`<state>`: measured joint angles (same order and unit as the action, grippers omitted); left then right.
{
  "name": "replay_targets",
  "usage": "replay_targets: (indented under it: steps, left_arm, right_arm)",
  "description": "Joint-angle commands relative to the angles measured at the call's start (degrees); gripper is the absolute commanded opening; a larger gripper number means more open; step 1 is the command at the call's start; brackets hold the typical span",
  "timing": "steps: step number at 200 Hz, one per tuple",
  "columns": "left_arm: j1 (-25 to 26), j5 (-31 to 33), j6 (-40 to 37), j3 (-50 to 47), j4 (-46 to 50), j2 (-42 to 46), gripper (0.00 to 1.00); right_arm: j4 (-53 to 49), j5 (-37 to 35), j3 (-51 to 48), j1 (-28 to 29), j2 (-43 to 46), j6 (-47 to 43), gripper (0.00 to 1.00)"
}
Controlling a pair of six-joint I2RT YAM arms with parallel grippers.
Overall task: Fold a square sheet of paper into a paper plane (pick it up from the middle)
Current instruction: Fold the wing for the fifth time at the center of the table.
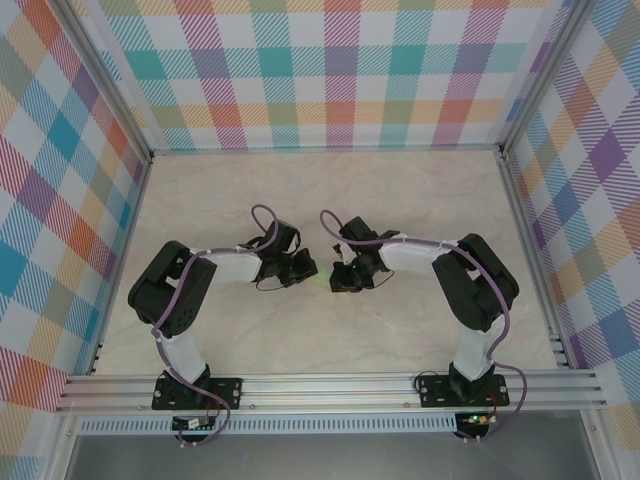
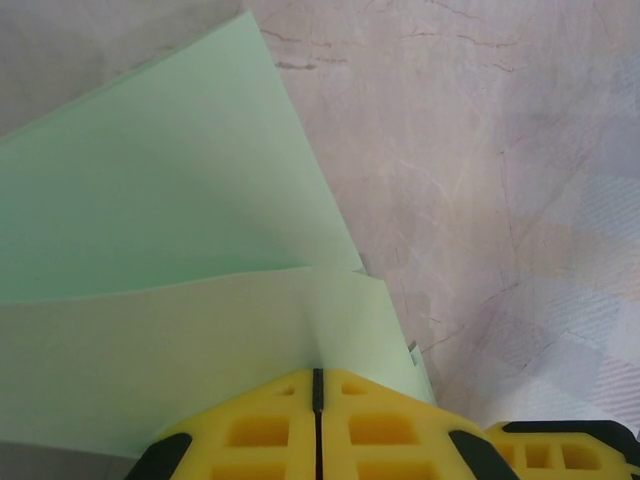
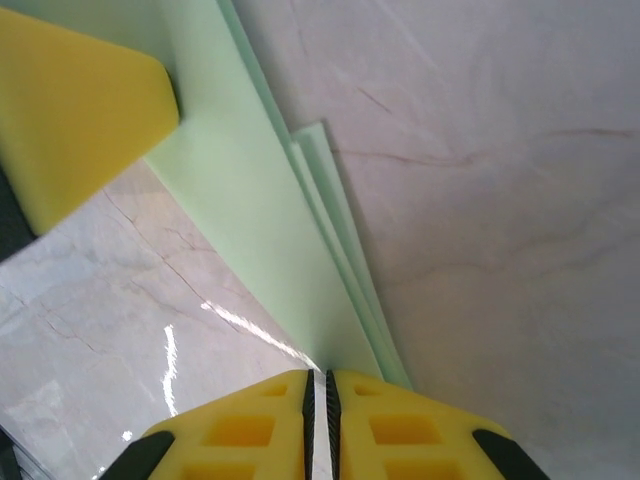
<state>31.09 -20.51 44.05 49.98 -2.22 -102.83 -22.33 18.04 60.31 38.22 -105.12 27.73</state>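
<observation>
1. Top: two black arms (image 1: 175, 290) meet over the pale, veined stone table (image 1: 330, 190), hiding most of the thin mint-green folded paper (image 1: 323, 279).
2. Left wrist: the left gripper (image 2: 318, 375), with yellow jaws, squeezes tight on the smooth paper.
3. Right wrist: the right gripper (image 3: 318, 378) is slightly open at its layered edge.

The folded paper (image 2: 180, 200) is at the middle of the surface (image 1: 300, 190), the left hand (image 2: 318, 385) at its left, the right hand (image 3: 318, 378) at its right.
</observation>
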Motion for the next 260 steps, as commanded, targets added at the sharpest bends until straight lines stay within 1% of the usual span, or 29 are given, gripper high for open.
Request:
replay_targets:
  steps: [1,32,75,134,191,223,242,260]
  left_arm:
    - [0.11,4.78,-0.82,-0.70,6.61,-3.60,0.07]
    - [0.10,4.75,-0.81,-0.20,7.09,-4.03,0.07]
    - [0.11,5.09,-1.07,0.83,8.71,-4.69,0.07]
    - [0.11,5.44,-1.50,1.18,9.85,-5.02,0.06]
    - [0.11,5.55,-1.77,1.40,10.26,-5.26,0.06]
    - [0.11,5.74,-1.93,1.47,10.70,-5.20,0.06]
    - [0.11,5.84,-2.03,1.60,10.90,-5.33,0.06]
    - [0.11,5.84,-1.99,1.65,10.92,-5.37,0.06]
  right_arm:
    - [-4.29,0.06,-1.16,-0.45,3.19,-1.56,0.15]
    - [-5.19,0.39,-0.90,-0.08,5.10,-2.80,0.16]
    - [-5.99,0.68,-1.11,0.10,3.67,-4.43,0.16]
    - [-7.74,-4.18,-0.55,0.02,1.72,-4.26,0.15]
    - [-7.38,-4.24,-1.32,-0.60,0.44,-3.67,0.14]
    - [-7.68,-5.54,-2.35,-1.03,0.06,-3.13,0.14]
    - [-7.50,-4.90,-2.31,-1.12,1.09,-3.06,0.14]
    - [-6.60,-2.35,-1.84,-1.06,3.66,-2.85,0.15]
